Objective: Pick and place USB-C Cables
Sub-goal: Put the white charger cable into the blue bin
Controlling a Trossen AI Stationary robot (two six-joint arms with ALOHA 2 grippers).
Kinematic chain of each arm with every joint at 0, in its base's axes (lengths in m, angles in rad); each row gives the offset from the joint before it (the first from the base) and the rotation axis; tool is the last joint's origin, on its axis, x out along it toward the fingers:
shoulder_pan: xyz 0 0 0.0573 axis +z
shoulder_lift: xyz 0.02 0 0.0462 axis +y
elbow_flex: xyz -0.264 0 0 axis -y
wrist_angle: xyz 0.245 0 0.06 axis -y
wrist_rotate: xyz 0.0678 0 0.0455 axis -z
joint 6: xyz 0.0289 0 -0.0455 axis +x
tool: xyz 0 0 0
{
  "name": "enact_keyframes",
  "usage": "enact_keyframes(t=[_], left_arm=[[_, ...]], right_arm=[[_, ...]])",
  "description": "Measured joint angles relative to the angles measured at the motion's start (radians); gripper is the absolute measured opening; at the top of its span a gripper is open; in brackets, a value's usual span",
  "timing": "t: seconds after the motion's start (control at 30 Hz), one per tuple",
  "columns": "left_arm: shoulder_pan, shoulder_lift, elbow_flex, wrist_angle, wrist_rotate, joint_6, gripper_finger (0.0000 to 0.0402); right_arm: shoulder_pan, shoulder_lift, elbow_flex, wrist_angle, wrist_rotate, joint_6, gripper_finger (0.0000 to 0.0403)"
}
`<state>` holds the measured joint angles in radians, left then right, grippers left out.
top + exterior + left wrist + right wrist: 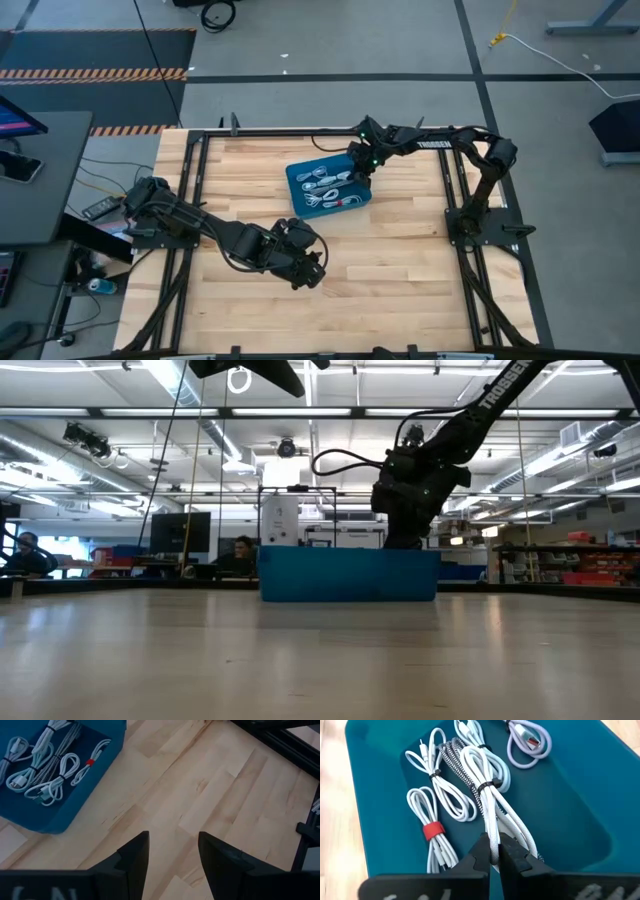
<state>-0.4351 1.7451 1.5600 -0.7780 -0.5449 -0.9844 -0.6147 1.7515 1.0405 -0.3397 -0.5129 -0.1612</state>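
Right gripper (493, 851) down inside the blue bin (300, 178) near the middle of the table (400, 260), fingers pressed together on a white braided cable (492, 815), pinching it near one end. Other USB-C cables (437, 795) coiled beside it in the bin, one with a red band (434, 831); a greyish one (530, 742) partly cut off at the frame edge. From table height, bin wall hiding all contents. Left gripper (170, 855) spread, empty, over bare wood well apart from the bin
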Motion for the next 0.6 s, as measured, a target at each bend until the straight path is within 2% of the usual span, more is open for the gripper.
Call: enact_keyframes(t=[0.33,0.6], left_arm=[[0.000,0.000,0.000,0.005,0.000,0.000,0.0176],[0.000,0.000,0.000,0.006,0.000,0.000,0.0176]], right_arm=[[0.000,-0.001,0.000,-0.024,0.005,0.000,0.0019],[0.000,-0.001,0.000,-0.022,-0.006,-0.007,0.0081]])
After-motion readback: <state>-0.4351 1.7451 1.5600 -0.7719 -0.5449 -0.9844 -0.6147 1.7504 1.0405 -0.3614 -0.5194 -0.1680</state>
